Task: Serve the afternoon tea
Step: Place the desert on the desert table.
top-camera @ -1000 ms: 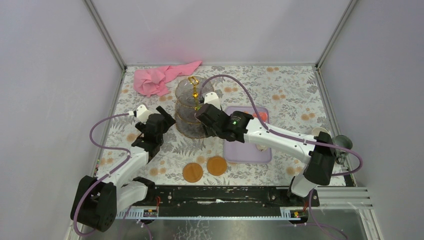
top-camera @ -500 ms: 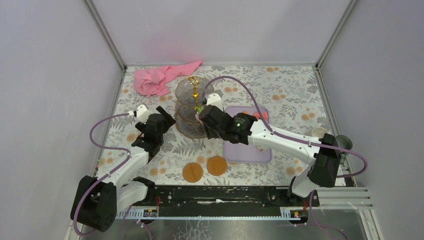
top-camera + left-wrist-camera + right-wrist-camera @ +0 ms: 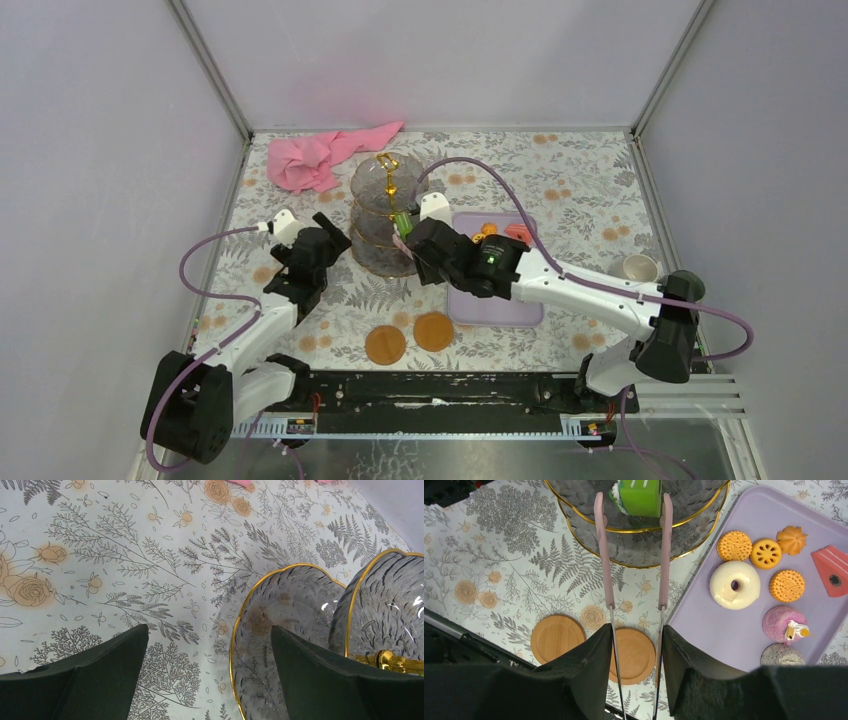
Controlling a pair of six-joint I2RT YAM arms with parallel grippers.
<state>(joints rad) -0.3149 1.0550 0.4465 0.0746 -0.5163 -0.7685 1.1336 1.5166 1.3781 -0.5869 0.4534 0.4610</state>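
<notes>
The three-tier glass stand [image 3: 385, 215] with gold rims stands at centre; it also shows in the left wrist view [image 3: 280, 630] and the right wrist view [image 3: 639, 545]. My right gripper [image 3: 420, 240] [image 3: 636, 630] is shut on the pink tongs [image 3: 605, 555], whose open tips stand either side of the green cake [image 3: 639, 495] on a tier of the stand. My left gripper [image 3: 325, 235] [image 3: 209, 629] is open and empty, just left of the bottom tier's rim. A doughnut [image 3: 735, 584], orange biscuits [image 3: 734, 545] and cupcakes [image 3: 783, 622] lie on the lilac tray [image 3: 734, 630]. The cream mug [image 3: 640, 267] stands at the right. The grey-green mug is partly hidden.
Two round wooden coasters [image 3: 385, 344] [image 3: 434, 331] lie near the front edge, below the tongs in the right wrist view [image 3: 558, 638]. A pink cloth [image 3: 320, 155] lies at the back left. A red piece [image 3: 834, 570] sits on the tray's far corner.
My right arm's elbow has swung right and the gripper with the tongs has shifted right and slightly nearer, uncovering the tray's pastries. The left arm has not moved.
</notes>
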